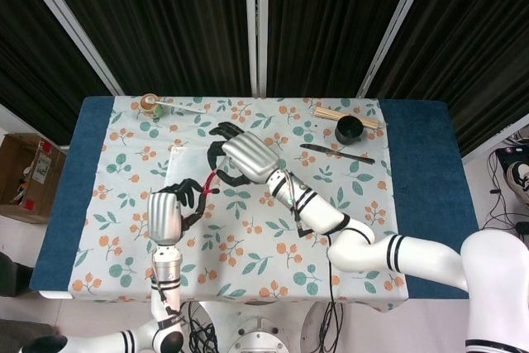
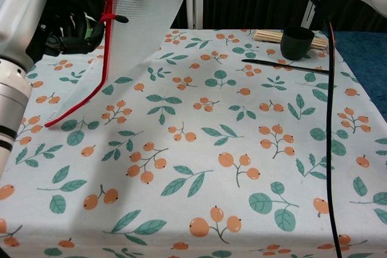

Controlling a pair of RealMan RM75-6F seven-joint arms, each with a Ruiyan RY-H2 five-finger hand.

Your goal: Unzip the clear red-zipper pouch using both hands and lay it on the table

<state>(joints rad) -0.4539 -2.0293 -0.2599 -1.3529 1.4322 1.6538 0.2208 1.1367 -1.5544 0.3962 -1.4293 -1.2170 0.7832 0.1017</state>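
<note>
The clear pouch (image 2: 148, 4) with its red zipper (image 2: 100, 77) hangs tilted above the floral tablecloth (image 2: 230, 149). Its lower corner still reaches the cloth at the left. My right hand (image 1: 244, 159) grips the pouch's top end, and only its fingertips show at the top of the chest view. My left hand (image 1: 165, 217) reaches in from the left. Its dark fingers (image 2: 75, 39) pinch the red zipper near the pull (image 2: 109, 15). In the head view the pouch (image 1: 177, 161) shows its pale face, with a bit of the red zipper (image 1: 210, 182) between the two hands.
A black cup (image 1: 348, 130), a bundle of wooden sticks (image 1: 347, 112) and a thin black tool (image 1: 336, 153) lie at the far right of the cloth. A small round object with a spoon (image 1: 151, 104) sits at the far left corner. A cardboard box (image 1: 29, 175) stands on the floor to the left.
</note>
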